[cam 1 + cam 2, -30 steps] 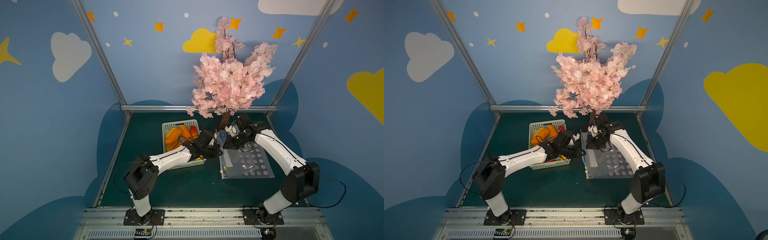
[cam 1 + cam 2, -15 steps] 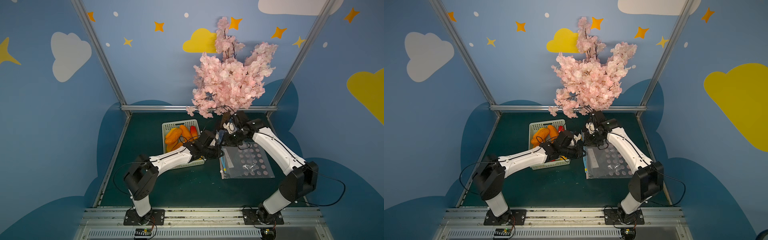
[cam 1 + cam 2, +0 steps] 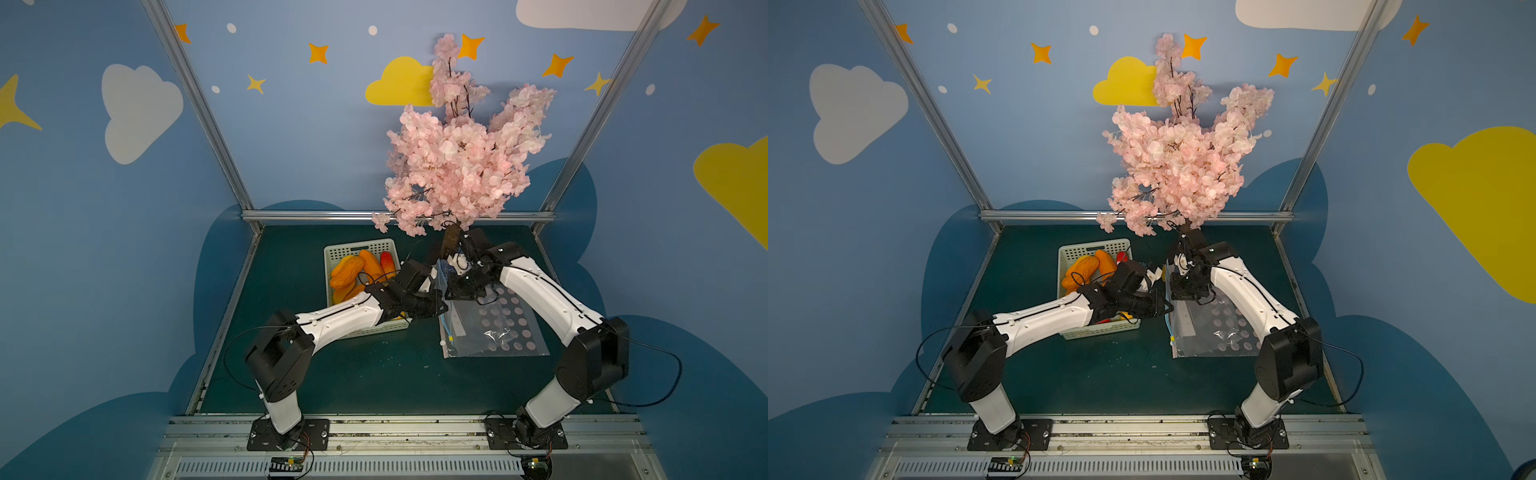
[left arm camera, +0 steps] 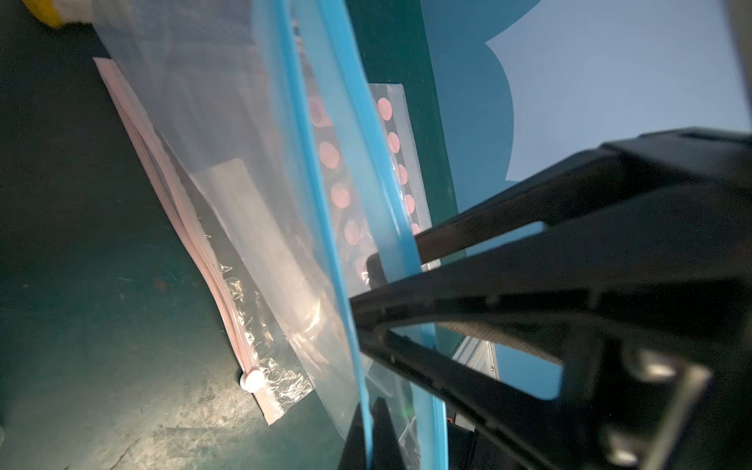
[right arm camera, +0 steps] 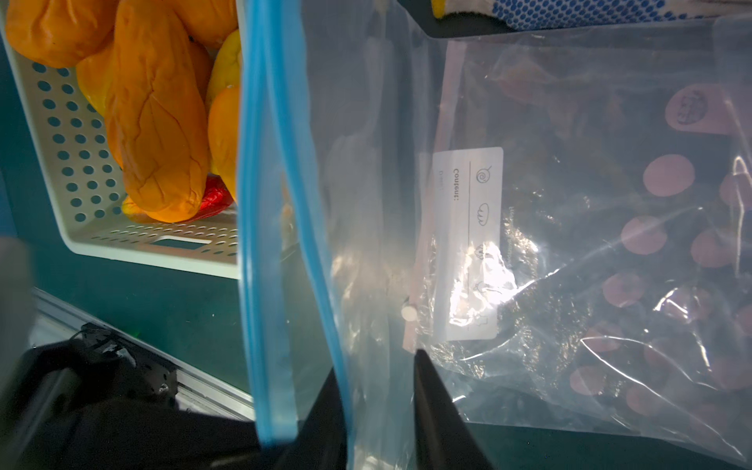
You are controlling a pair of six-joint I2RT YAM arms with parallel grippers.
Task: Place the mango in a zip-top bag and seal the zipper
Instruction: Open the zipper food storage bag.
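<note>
Still: left hand (image 4: 366, 285) clamps zip-top bag (image 4: 309, 162) rim; right hand (image 5: 378, 366) parted around film.

Blossom tree (image 3: 457, 166) overhangs rear; basket (image 3: 357, 248) left, zip-top bag (image 5: 366, 183) centre; front table (image 3: 374, 374) free

Zip-top bag (image 5: 366, 195): clear glossy crinkled film. Basket (image 5: 65, 142): matt perforated plastic. Mango (image 5: 158, 134): wrinkled skin.

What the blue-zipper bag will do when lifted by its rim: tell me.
Likely floppy: the blue-zipper bag hangs limp and wrinkled below its rim. Probably light, being thin clear film. Possibly slippery, given its glossy sheen.
</note>
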